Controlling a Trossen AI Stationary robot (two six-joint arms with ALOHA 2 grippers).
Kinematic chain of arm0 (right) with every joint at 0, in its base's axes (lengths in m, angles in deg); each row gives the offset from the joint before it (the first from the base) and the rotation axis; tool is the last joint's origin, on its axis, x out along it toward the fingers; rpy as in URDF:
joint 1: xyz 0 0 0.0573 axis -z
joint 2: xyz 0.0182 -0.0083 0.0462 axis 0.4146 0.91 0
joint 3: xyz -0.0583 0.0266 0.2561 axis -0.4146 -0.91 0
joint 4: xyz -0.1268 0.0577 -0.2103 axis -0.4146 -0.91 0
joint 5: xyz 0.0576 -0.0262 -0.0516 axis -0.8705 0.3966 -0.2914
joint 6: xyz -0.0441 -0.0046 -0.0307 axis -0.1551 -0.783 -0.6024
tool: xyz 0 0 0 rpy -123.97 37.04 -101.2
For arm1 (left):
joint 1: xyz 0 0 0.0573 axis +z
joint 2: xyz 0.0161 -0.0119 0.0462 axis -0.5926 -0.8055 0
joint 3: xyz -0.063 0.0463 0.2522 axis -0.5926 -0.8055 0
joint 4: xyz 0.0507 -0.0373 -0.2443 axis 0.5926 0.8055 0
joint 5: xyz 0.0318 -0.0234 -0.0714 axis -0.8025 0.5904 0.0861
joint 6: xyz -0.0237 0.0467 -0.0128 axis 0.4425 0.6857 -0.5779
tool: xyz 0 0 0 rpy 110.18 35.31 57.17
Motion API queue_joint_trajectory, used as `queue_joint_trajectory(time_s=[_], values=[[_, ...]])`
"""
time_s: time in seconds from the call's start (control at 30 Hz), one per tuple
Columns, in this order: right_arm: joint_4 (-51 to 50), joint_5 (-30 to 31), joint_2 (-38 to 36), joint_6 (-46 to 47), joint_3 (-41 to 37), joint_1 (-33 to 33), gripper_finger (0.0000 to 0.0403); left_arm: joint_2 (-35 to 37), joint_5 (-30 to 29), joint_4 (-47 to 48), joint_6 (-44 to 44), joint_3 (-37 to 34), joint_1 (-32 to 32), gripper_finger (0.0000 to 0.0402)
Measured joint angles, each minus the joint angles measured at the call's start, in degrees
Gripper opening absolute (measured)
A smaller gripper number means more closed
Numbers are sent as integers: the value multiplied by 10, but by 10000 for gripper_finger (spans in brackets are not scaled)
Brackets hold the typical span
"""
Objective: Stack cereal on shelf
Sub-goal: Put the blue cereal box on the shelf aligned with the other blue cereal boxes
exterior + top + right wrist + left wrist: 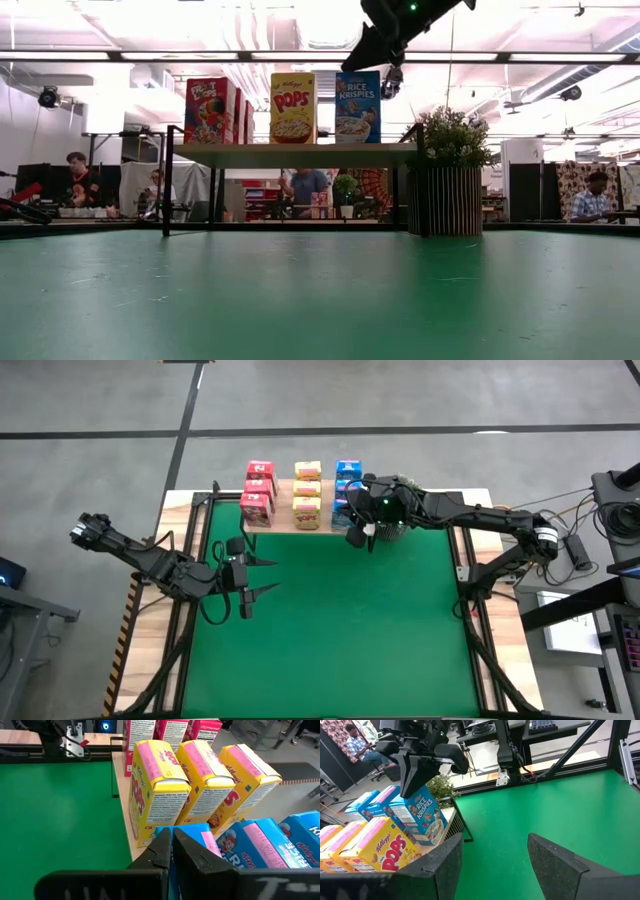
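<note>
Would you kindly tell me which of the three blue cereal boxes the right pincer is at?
The front Rice Krispies box, at the shelf edge nearest the green table. The right pincer sits on its top, while the two blue boxes behind it are untouched.

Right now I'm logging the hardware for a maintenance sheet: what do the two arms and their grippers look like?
Both arms are dark, jointed links. The left gripper has two black, tapering, wedge-shaped fingers with a grainy matte surface. The right gripper is black too, with a small green light on its wrist and black cables near its base.
</note>
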Motion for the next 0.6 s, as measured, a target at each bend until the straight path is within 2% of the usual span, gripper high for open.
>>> queue_joint_trajectory(time_s=[0.6], values=[[-19, 0, -5, -26, 2, 0, 9, 0, 0, 0, 0, 0, 0, 204]])
